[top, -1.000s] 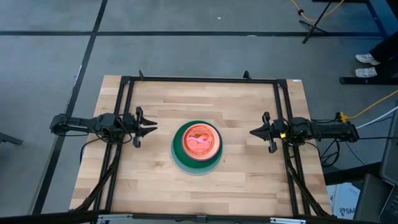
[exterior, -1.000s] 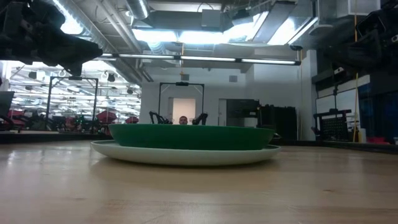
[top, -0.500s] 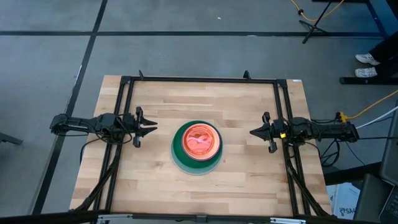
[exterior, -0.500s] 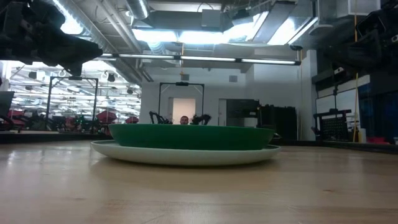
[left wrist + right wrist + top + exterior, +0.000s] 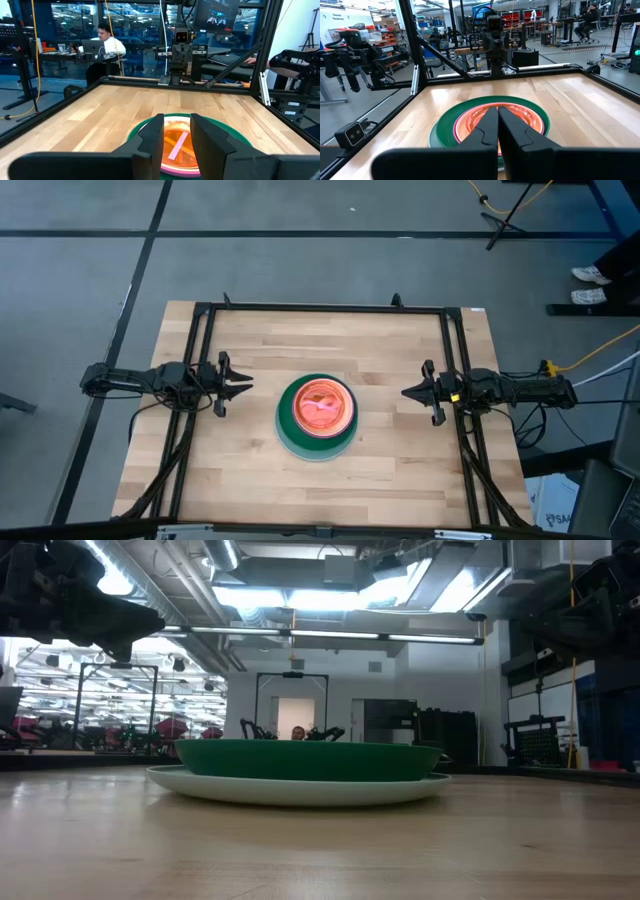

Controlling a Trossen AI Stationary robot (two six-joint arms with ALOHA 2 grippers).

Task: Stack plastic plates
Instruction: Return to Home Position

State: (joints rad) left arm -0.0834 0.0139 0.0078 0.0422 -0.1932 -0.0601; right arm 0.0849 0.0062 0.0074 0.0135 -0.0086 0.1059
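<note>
The plastic plates (image 5: 317, 416) sit nested in one stack at the table's middle. A light blue plate (image 5: 300, 788) lies at the bottom on the wood, a dark green plate (image 5: 310, 759) rests in it, and smaller pink and orange plates (image 5: 176, 145) lie on top. My left gripper (image 5: 246, 384) hovers off the stack's left side, fingers slightly apart (image 5: 176, 131). My right gripper (image 5: 405, 392) hovers off its right side, fingers together (image 5: 498, 120). Neither touches a plate.
A black metal frame (image 5: 320, 308) runs along the table's far, left and right edges. Bare wood (image 5: 320, 480) surrounds the stack on all sides. A person (image 5: 102, 42) sits at a desk in the room beyond the table.
</note>
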